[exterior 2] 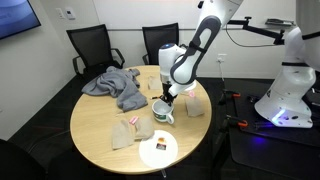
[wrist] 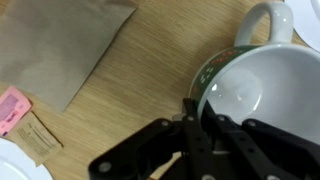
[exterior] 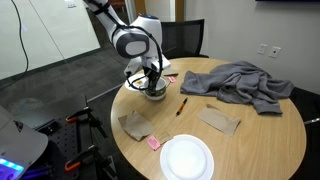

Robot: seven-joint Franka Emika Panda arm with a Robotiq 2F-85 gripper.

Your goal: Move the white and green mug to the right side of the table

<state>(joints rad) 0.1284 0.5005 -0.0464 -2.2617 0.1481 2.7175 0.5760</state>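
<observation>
Currently the white and green mug (exterior: 156, 92) stands on the table (exterior: 260, 140), at about 10 o'clock on the tabletop in an exterior view and near the rim. In the opposite exterior view (exterior 2: 162, 117) it sits at about 3 o'clock from the table's centre.

Gripper (wrist: 200, 112): it comes in from 6 o'clock in the wrist view. The fingers are drawn close together over the mug's rim at its 9 o'clock side, one inside the wall and one outside, so it reads as clamped on the rim. Both exterior views show the arm straight above the mug.

Mug contents: the interior is bare white glaze with a light glare. The handle (wrist: 265, 20) points to 12 o'clock in the wrist view, and the green band shows on the outer wall.

Plate (exterior: 187, 157): at 6 o'clock on the table, well apart from the mug, with a plain white face.

Other items:
- A grey cloth (exterior: 240, 85) is heaped at about 1 o'clock.
- A brown paper napkin (wrist: 70, 45) lies at 10 o'clock from the mug in the wrist view.
- A pink packet (wrist: 10, 108) lies at 9 o'clock, at the frame edge.
</observation>
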